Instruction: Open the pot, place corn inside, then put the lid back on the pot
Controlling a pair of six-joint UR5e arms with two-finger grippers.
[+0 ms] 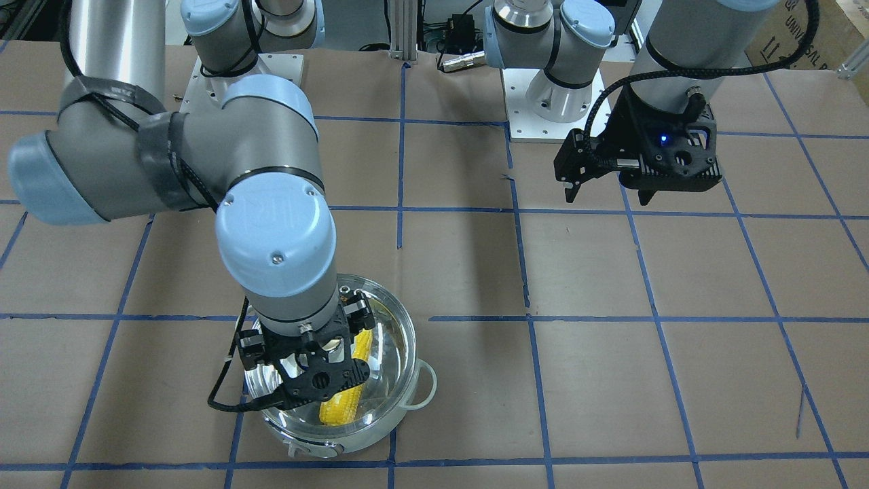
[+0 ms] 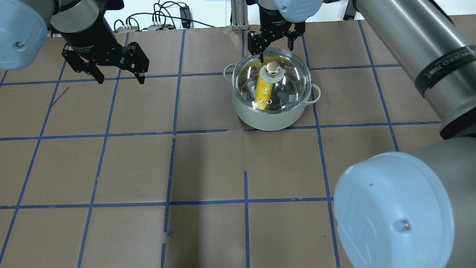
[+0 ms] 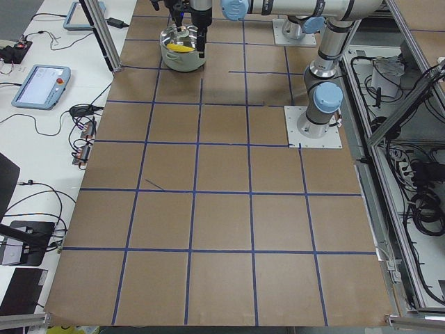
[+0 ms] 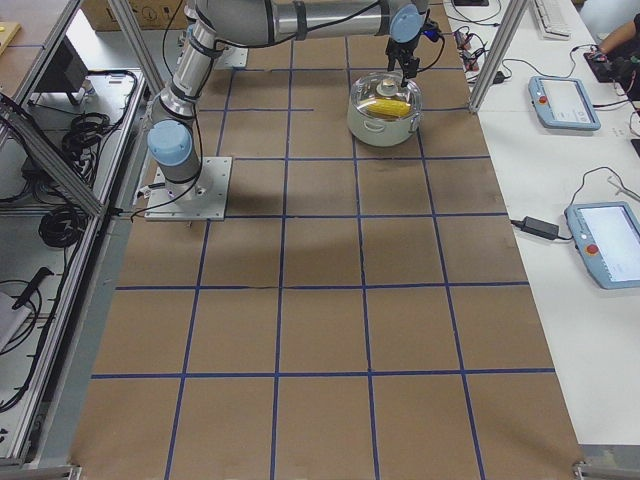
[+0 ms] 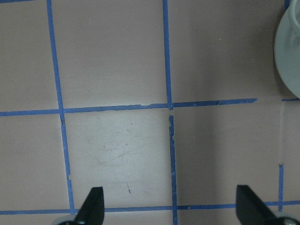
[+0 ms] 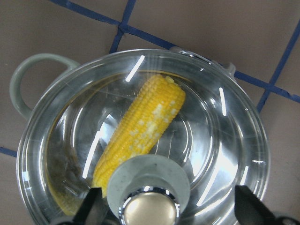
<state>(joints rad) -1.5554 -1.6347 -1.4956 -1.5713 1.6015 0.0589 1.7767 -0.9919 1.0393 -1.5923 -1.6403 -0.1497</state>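
The lid (image 2: 290,80) sits on the pot (image 2: 273,115), with the corn (image 6: 140,126) inside. Our right gripper (image 6: 171,206) stands wide above the pot, holding nothing; we think it must only rise clear. The left gripper (image 2: 121,79), wide too, hangs well apart from the pot.

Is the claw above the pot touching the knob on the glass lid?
Apart. In the right wrist view the right gripper is open, its fingertips wide on either side of the knob, with bare lid showing in both gaps.
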